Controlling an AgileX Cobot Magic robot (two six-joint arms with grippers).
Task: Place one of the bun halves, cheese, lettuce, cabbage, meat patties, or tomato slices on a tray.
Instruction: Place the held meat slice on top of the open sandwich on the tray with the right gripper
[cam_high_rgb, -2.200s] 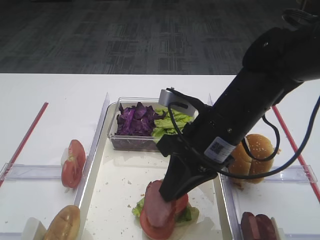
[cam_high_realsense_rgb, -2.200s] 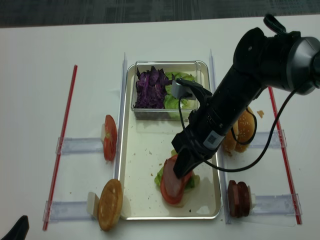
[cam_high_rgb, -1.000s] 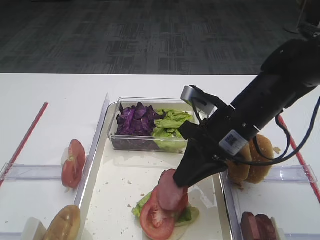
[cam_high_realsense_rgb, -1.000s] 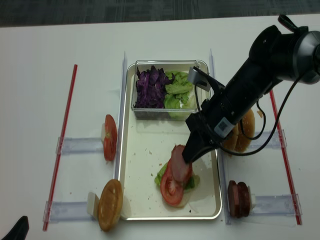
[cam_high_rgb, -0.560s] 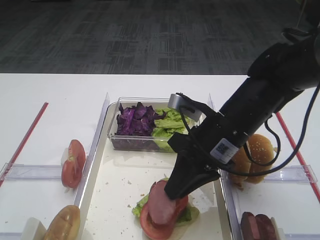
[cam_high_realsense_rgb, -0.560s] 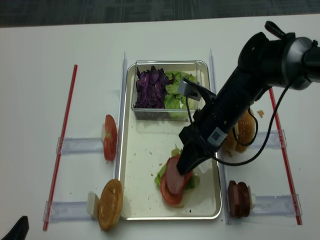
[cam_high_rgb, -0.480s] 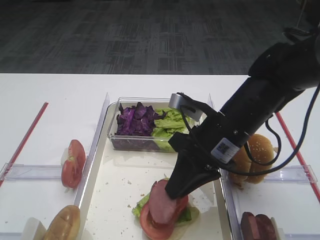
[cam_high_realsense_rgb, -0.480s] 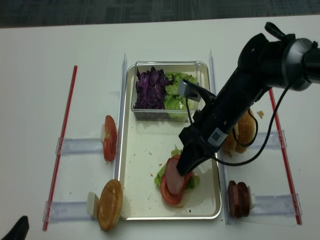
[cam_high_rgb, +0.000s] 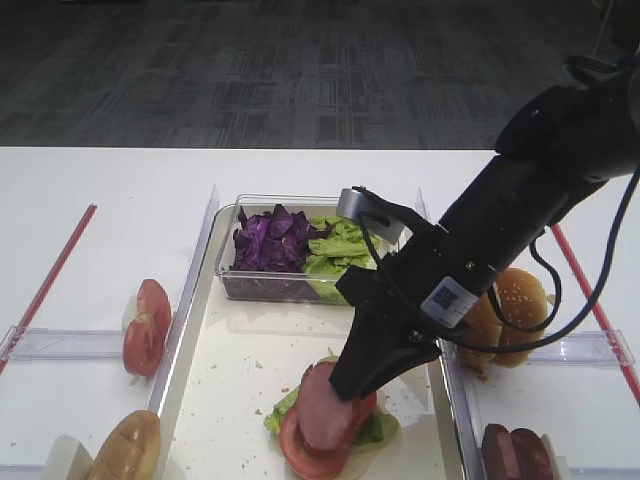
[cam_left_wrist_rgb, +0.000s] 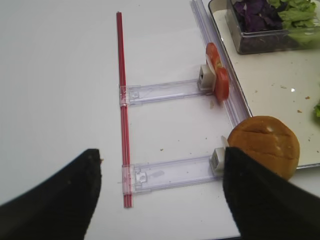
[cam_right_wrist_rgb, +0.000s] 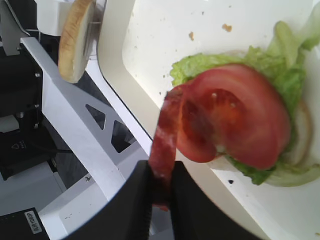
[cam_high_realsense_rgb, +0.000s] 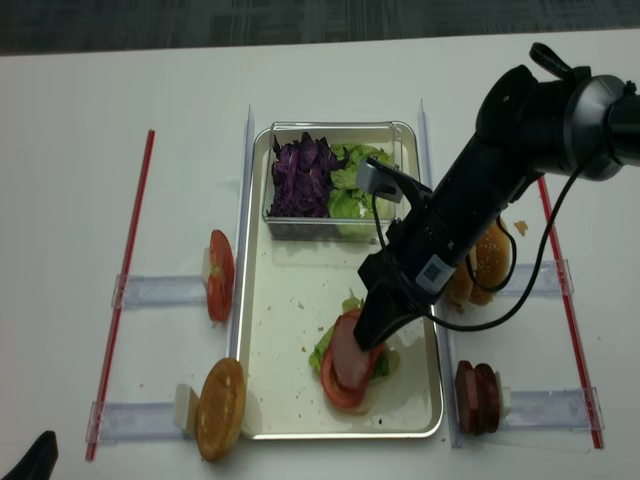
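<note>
Pinching one meat patty (cam_right_wrist_rgb: 165, 145) edge-on, right pincer (cam_high_rgb: 345, 392) clenched, disc leaning over the tomato slice (cam_right_wrist_rgb: 240, 117) and lettuce (cam_right_wrist_rgb: 197, 67) stacked on the tray (cam_high_rgb: 235, 375). Best lowered flat and centred before letting go, else liable to slide off the wet tomato

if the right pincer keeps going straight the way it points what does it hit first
Most likely the tomato slice on the lettuce in the tray; the meat patty held by the right pincer already leans against it.
</note>
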